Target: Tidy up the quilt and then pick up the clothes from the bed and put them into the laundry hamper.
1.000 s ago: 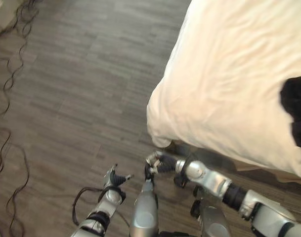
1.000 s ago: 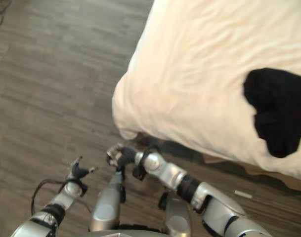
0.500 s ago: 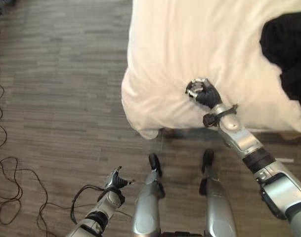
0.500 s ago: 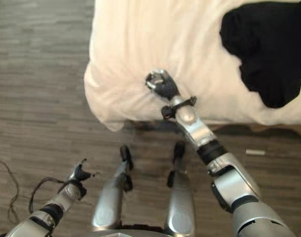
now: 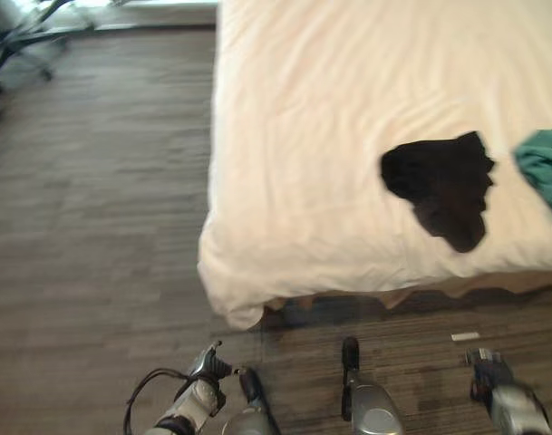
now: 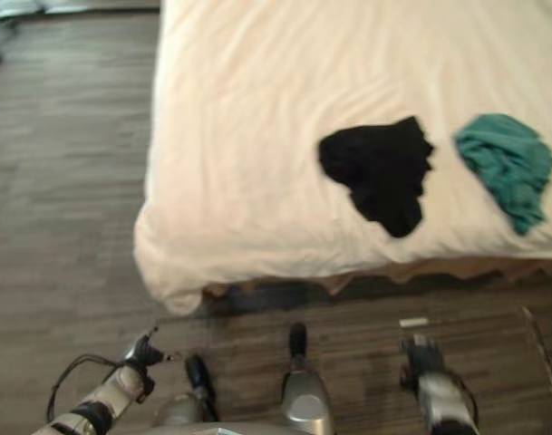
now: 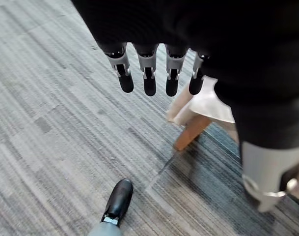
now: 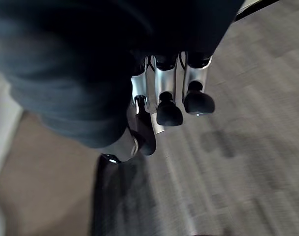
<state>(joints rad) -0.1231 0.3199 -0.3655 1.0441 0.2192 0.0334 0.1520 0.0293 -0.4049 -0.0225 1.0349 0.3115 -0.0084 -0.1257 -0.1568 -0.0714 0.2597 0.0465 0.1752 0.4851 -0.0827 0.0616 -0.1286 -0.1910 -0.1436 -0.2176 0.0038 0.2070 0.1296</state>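
The white quilt (image 5: 348, 136) lies spread flat over the bed, its corner (image 5: 239, 308) hanging toward the floor. On it lie a black garment (image 6: 380, 172) and, to its right, a teal garment (image 6: 507, 163). My left hand (image 5: 208, 367) hangs low at the lower left over the floor, and in the left wrist view its fingers (image 7: 149, 73) are straight and hold nothing. My right hand (image 6: 422, 358) hangs low at the lower right, short of the bed's edge. Its fingers (image 8: 169, 108) are relaxed and empty.
Grey wood-pattern floor (image 5: 85, 199) runs along the bed's left side and front. A chair base (image 5: 22, 36) stands at the far left. A small white scrap (image 6: 413, 322) lies on the floor before the bed. A wooden bed leg (image 7: 188, 135) shows under the quilt's corner.
The camera has swung, bringing the teal garment into sight. My right hand has left the quilt's front edge and dropped low to my right side. The left hand stays low.
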